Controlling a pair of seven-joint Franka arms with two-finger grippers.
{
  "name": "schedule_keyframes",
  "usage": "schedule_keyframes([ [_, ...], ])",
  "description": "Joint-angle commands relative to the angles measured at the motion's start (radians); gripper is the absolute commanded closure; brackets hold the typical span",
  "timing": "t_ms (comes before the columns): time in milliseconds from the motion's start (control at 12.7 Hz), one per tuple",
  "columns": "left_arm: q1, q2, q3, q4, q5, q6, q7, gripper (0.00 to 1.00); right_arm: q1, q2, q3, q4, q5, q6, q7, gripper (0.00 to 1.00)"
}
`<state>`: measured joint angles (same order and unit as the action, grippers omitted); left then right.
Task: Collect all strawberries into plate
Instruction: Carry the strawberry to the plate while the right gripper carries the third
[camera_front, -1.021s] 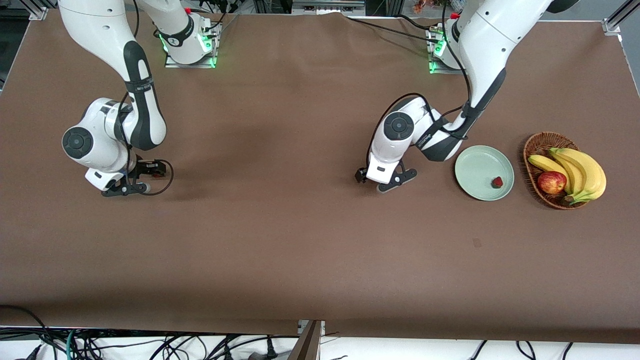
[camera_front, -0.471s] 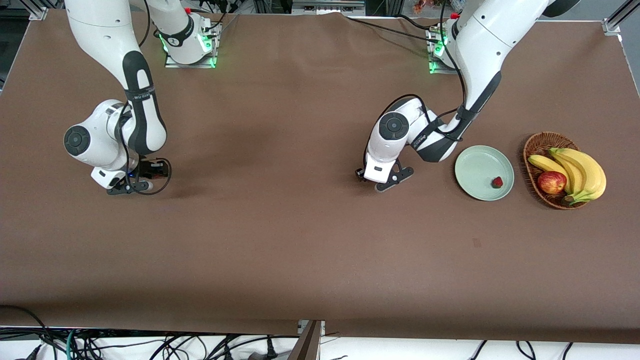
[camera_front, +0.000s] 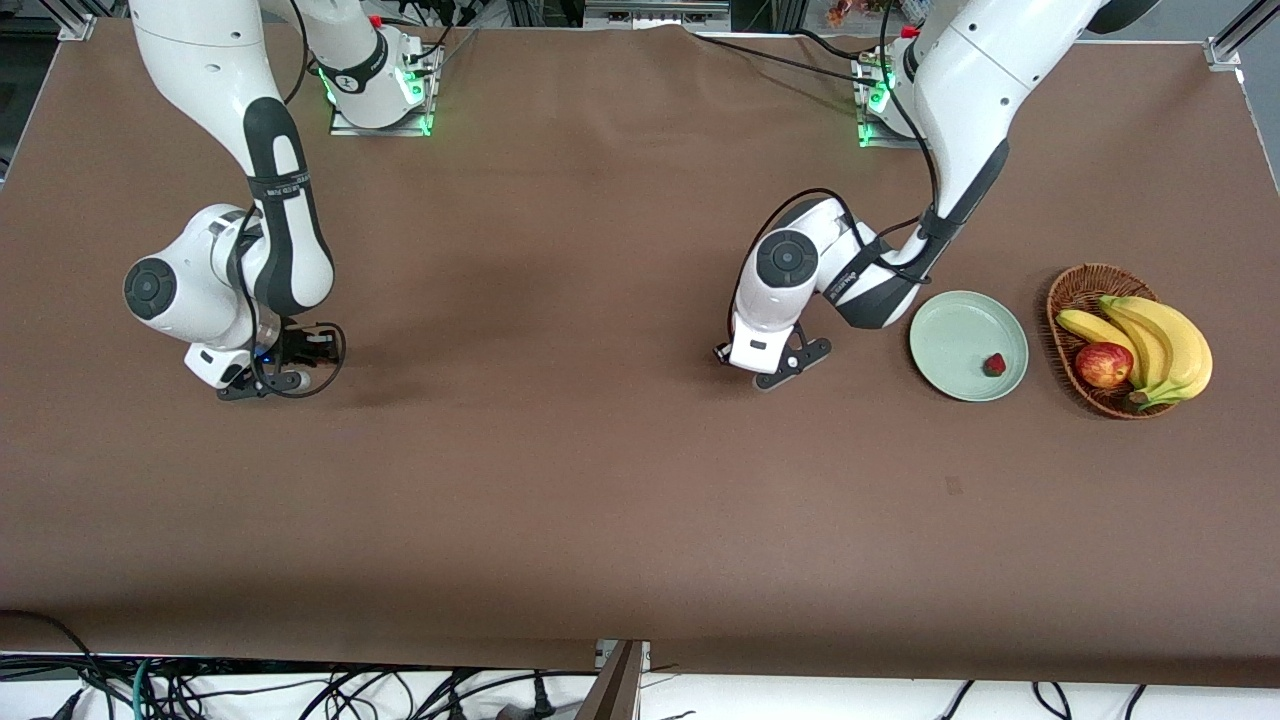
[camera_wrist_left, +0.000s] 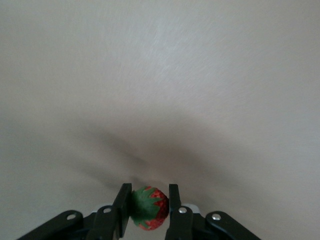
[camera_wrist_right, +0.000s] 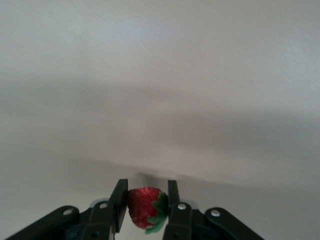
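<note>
One strawberry (camera_front: 994, 365) already lying in the plate (camera_front: 950, 335), toward its nearer rim. A second strawberry (camera_wrist_left: 149, 208) pinched between the fingers of the left tool (camera_wrist_left: 148, 210), low over the bare counter (camera_front: 600, 480) just beside the plate, on the side toward the right arm's end. A third strawberry (camera_wrist_right: 145, 207) clamped the same way in the right tool (camera_wrist_right: 145, 209), low over the counter at the right arm's end, well apart from the plate. Both tools narrowed onto fruit, neither empty. In the front view both berries hidden under the wrists.

Past the plate, at the left arm's end: a wicker basket (camera_front: 1070, 290) holding bananas (camera_front: 1165, 340) and an apple (camera_front: 1103, 364), no part of the job.

Step in hand, by the look of it: grasp just made on the last two berries, carry not yet begun. Next move likely a lift clear of the counter, then a short swing for the left tool over the plate and release above its bare middle. A long traverse for the right tool, best timed to avoid crowding the left arm at the plate.
</note>
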<state>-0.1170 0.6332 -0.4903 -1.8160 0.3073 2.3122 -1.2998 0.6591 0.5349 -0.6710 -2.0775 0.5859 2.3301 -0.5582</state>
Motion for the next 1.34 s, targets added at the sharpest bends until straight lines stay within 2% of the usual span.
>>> schedule_keyframes([
  [0, 0.032, -0.096, 0.037, 0.073, -0.185, -0.17, 0.245, 0.95, 0.077, -0.013, -0.001, 0.121, 0.011, -0.116, 0.189, 0.9],
  [157, 0.037, -0.167, 0.131, 0.064, -0.288, -0.265, 0.431, 0.95, 0.153, 0.002, 0.007, 0.219, 0.012, -0.159, 0.385, 0.89],
  [236, 0.037, -0.193, 0.189, 0.063, -0.33, -0.319, 0.542, 0.95, 0.192, 0.019, 0.034, 0.275, 0.02, -0.163, 0.502, 0.89],
  [393, 0.037, -0.24, 0.315, 0.038, -0.358, -0.387, 0.757, 0.95, 0.215, 0.071, 0.137, 0.415, 0.023, -0.163, 0.778, 0.87],
  [629, 0.039, -0.28, 0.488, -0.057, -0.361, -0.378, 1.089, 0.94, 0.218, 0.181, 0.296, 0.603, 0.014, -0.146, 1.158, 0.84],
  [786, 0.042, -0.28, 0.574, -0.13, -0.363, -0.294, 1.261, 0.94, 0.273, 0.262, 0.336, 0.686, 0.012, -0.051, 1.349, 0.82],
  [1021, 0.046, -0.277, 0.621, -0.294, -0.39, -0.037, 1.384, 0.94, 0.416, 0.397, 0.343, 0.75, 0.012, 0.196, 1.628, 0.8],
  [1100, 0.046, -0.27, 0.621, -0.328, -0.39, 0.033, 1.387, 0.94, 0.445, 0.428, 0.343, 0.773, 0.012, 0.245, 1.693, 0.73],
  [1179, 0.046, -0.264, 0.621, -0.339, -0.39, 0.062, 1.389, 0.94, 0.465, 0.448, 0.343, 0.792, 0.012, 0.27, 1.75, 0.57],
  [1257, 0.046, -0.261, 0.621, -0.338, -0.392, 0.062, 1.389, 0.89, 0.479, 0.461, 0.343, 0.807, 0.012, 0.3, 1.811, 0.32],
])
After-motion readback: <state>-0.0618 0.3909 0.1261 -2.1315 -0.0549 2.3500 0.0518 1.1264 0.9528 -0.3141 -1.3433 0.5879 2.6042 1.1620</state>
